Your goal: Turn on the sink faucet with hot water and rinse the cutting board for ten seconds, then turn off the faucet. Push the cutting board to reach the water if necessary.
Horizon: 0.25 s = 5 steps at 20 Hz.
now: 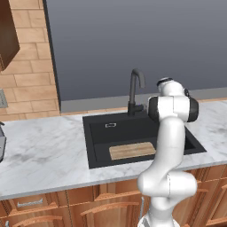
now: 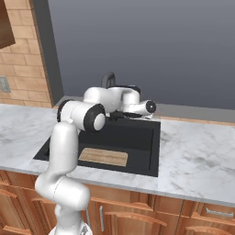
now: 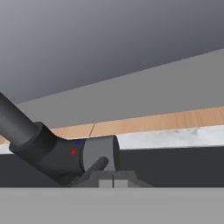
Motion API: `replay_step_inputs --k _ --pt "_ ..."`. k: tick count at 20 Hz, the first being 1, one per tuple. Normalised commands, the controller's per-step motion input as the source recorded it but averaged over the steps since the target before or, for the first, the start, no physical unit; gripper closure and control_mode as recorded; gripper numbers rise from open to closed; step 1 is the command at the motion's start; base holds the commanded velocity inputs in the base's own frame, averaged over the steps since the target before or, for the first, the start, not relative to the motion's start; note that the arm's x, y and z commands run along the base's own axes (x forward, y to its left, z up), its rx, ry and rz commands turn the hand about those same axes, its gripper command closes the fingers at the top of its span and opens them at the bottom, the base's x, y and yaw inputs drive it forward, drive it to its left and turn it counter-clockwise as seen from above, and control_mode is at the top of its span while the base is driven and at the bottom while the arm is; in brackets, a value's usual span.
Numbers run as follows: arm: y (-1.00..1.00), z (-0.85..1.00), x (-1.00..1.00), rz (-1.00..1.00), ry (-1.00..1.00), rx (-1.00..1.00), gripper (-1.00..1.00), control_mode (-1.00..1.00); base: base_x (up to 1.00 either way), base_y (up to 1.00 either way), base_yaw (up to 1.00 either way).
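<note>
The dark grey gooseneck sink faucet (image 1: 135, 88) stands behind the matte black sink (image 1: 95, 137). No water runs from its spout. A light tan cutting board (image 1: 132, 150) lies flat on the basin floor near the front wall, right of centre, also visible as the cutting board (image 2: 103, 157). My arm reaches over the sink (image 2: 142, 137), with the gripper (image 2: 115, 115) at the faucet's base. In the hand view the thick faucet base (image 3: 43, 146) and its small side lever (image 3: 99, 164) are very close, just above my gripper (image 3: 113, 183), whose fingertips sit together, shut on nothing.
A white marble counter (image 1: 44, 150) surrounds the sink, with wooden cabinets (image 1: 66, 208) below. A brick wall (image 1: 31, 66) rises at the left and a grey panel (image 1: 133, 40) behind the faucet. A grey object (image 1: 1, 148) sits at the counter's far left edge.
</note>
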Motion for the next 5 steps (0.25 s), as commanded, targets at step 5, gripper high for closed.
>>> replay_step_inputs --k 5 --pt "0.23 0.0 0.0 0.0 0.0 0.0 1.0 -1.0 0.0 0.0 0.0"
